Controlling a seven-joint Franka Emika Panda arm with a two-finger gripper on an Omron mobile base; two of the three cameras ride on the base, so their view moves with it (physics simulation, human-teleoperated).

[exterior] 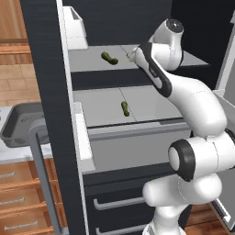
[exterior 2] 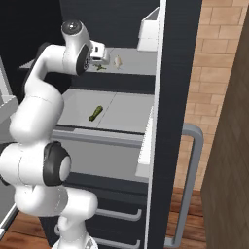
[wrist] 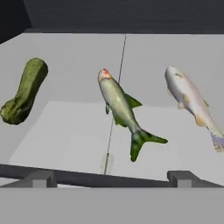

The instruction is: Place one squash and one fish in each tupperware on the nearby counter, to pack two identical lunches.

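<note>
Brick wall (exterior 2: 219,73) rises at the right of the right base view, and wood cabinet drawers (exterior: 18,202) sit low at the left of the left base view, beneath a pale table (exterior: 13,153) carrying a dark grey tupperware (exterior: 18,121). Between them stands an open dark fridge, its door (exterior: 48,114) swung wide with a grey bar handle (exterior: 41,174).

Inside are two pale grey shelves. On the upper shelf (exterior: 92,62) lies one dark green squash (exterior: 109,58), with a white bin (exterior: 75,30) at the shelf's left end. On the lower shelf (exterior: 105,108) lies the second squash (exterior: 125,109), alone near the middle. Dark drawers with grey handles (exterior: 114,202) fill the fridge's bottom.

The white arm reaches into the upper shelf. In the hand view, that shelf holds three things in a row, apart from each other: the squash at the left, a greenish fish (wrist: 120,109) with a red-tipped snout in the middle, and a pale silvery fish (wrist: 190,98) at the right. The claw (wrist: 111,177) hovers just short of the greenish fish, its two tips spread wide with nothing between them.
</note>
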